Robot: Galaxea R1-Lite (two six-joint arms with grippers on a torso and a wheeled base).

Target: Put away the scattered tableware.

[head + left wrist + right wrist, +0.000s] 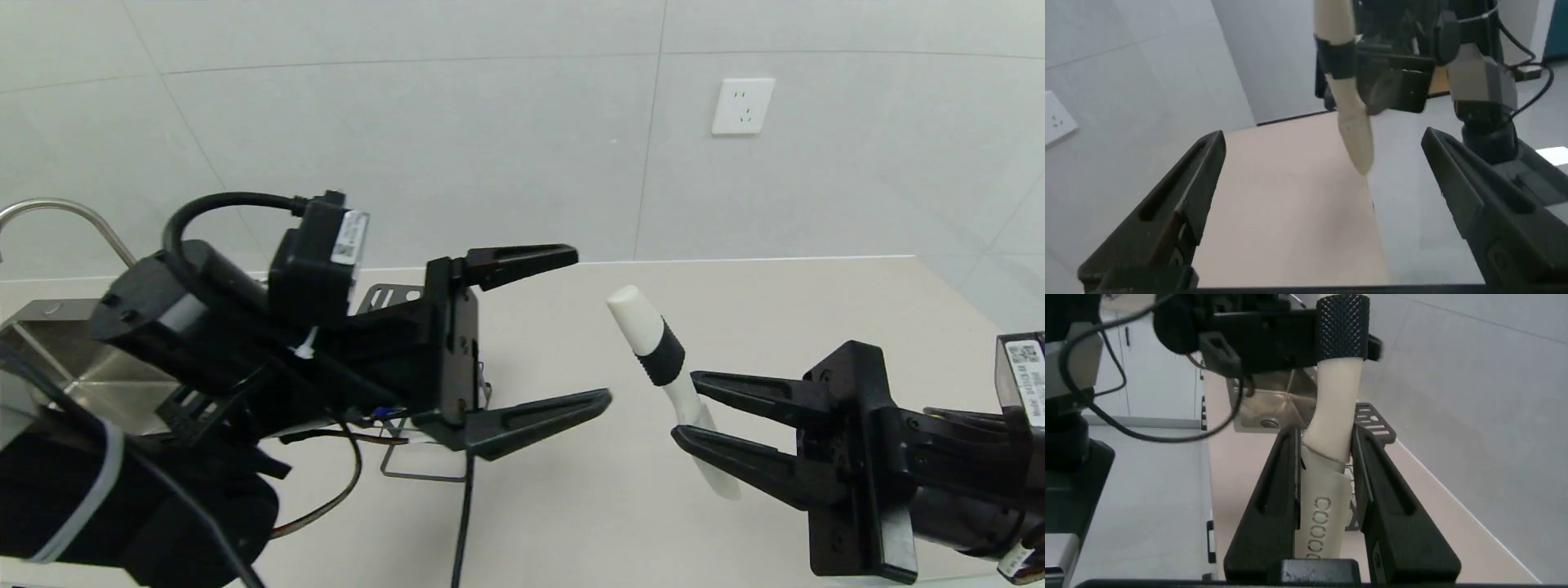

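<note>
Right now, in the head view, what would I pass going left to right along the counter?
The faucet → steel sink → left hand, open → white knife with a black band → right hand, shut on it.

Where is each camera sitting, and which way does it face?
Head view: on the head, facing forward-down at the counter; left claw and right claw show.
Left wrist view: on the left wrist, facing the white knife between its open fingers.
Right wrist view: on the right wrist, facing the sink past fingers gripping the knife.
All three share the knife.
</note>
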